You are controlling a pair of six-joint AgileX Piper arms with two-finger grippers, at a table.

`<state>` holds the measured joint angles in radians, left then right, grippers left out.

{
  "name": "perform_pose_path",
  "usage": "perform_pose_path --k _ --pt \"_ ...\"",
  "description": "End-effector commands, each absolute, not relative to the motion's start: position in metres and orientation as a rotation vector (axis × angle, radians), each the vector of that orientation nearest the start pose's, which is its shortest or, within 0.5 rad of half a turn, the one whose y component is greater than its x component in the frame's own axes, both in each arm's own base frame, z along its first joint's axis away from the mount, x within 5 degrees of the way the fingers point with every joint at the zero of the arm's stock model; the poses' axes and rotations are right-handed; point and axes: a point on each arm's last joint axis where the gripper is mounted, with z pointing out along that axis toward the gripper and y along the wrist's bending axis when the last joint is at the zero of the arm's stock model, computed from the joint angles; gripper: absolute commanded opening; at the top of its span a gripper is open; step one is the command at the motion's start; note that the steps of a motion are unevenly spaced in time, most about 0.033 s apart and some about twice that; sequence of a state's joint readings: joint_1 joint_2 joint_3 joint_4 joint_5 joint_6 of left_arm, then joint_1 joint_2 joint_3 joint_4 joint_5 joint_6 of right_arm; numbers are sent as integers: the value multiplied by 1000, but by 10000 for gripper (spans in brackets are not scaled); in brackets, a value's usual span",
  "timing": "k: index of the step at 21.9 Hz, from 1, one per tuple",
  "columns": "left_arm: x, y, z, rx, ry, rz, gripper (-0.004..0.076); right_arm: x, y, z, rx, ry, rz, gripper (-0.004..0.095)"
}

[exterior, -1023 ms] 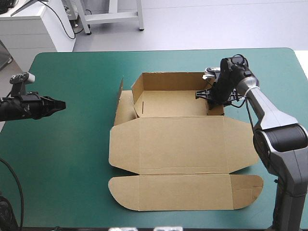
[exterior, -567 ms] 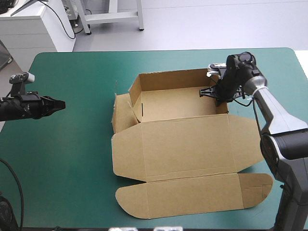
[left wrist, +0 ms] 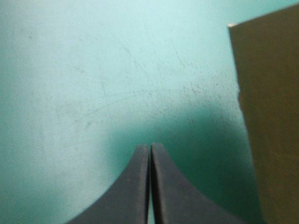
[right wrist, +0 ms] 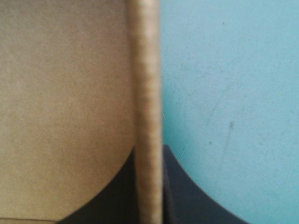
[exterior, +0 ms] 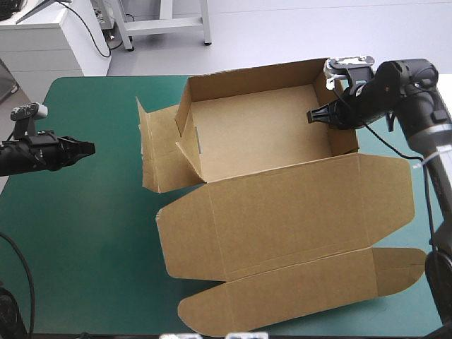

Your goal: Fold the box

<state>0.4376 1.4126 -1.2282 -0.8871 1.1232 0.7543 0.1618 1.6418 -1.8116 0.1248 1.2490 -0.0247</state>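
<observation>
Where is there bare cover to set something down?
Free: the teal-green cover between the left claw and the side flap, on to the near left corner. Crowded: middle and right, where the right claw grips the box and the lid spreads toward the near edge.

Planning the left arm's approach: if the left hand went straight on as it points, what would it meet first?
Likely the box: its raised side flap stands ahead of the shut left hand, teal-green cover between. The wrist view shows the board slightly aside, so it might miss.
</observation>
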Motion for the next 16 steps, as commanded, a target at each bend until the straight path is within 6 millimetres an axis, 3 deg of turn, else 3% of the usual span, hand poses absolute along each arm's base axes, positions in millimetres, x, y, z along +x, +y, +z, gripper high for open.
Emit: perform_pose_path --k 1,3,6,11,13,16 --pt "284 60 365 30 2214 -668 -8 291 59 468 -253 2369 244 -21" --pt "291 63 355 6 2232 -700 -8 273 57 482 -255 2317 256 -21" --pt "306 57 341 -16 2245 -803 -8 263 62 491 -281 2278 338 -21" --pt "329 1 321 71 2300 -957 -8 270 69 490 -275 2246 438 -19" --pt "332 -25 322 105 2287 -991 -8 275 68 487 -273 2260 418 -19" --pt "333 -45 330 69 2220 -1124 -8 281 66 484 -268 2262 362 -19"
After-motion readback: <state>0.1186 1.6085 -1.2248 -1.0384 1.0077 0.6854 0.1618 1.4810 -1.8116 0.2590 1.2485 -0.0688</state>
